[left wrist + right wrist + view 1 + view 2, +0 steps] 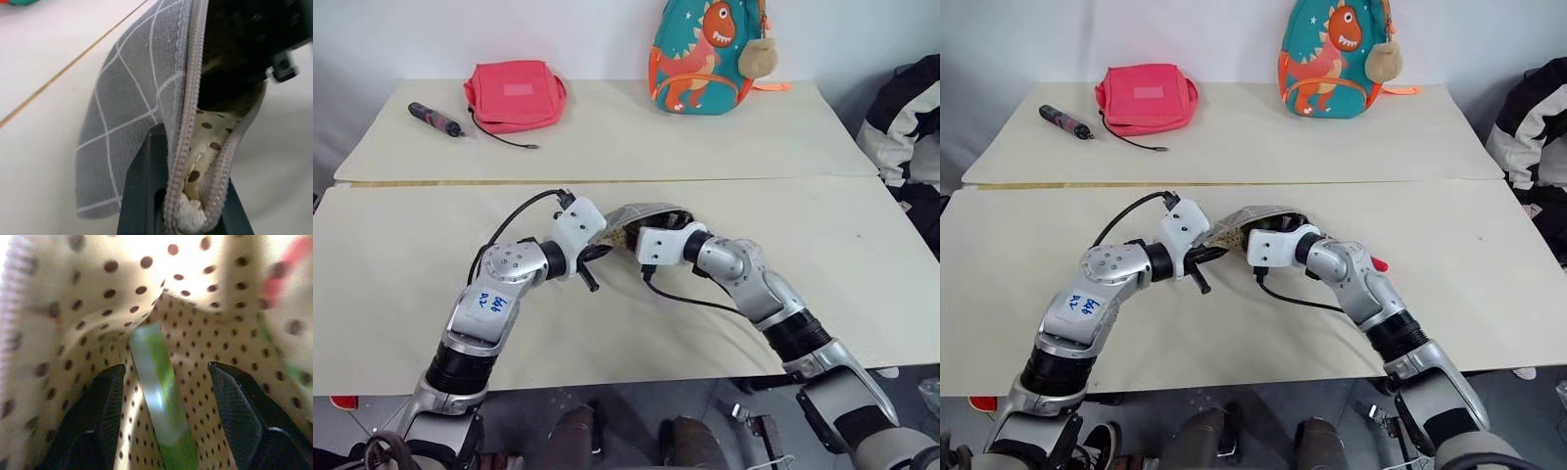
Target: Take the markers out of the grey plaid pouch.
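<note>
1. The grey plaid pouch (641, 217) is held up just above the near desk (401, 294), in the middle, between the two robot arms.
2. The left hand (592, 257) is clenched on the pouch. In the left wrist view, its black fingers (142, 196) pinch the end of the zipper edge, one on the grey plaid outside and one on the other side.
3. The mouth of the pouch stands open, and the cream lining with brown dots can be seen between the two zipper rows.
4. The right hand (164, 416) is pushed into the open mouth of the pouch from the other side. Its two fingers are spread apart and do not grip anything.
5. Between these fingers, on the dotted lining, lies a slim green and pale stick-like object (159, 396). What it is I cannot tell.
6. A blurred red shape (286, 267) shows at the edge of the right wrist view; it may be a marker, but this is not clear.
7. On the far desk (607, 137) lie a pink-red bag (516, 93), a dark tool with a cable (435, 118) just beside it, and a dinosaur backpack (705, 54) standing against the wall.
</note>
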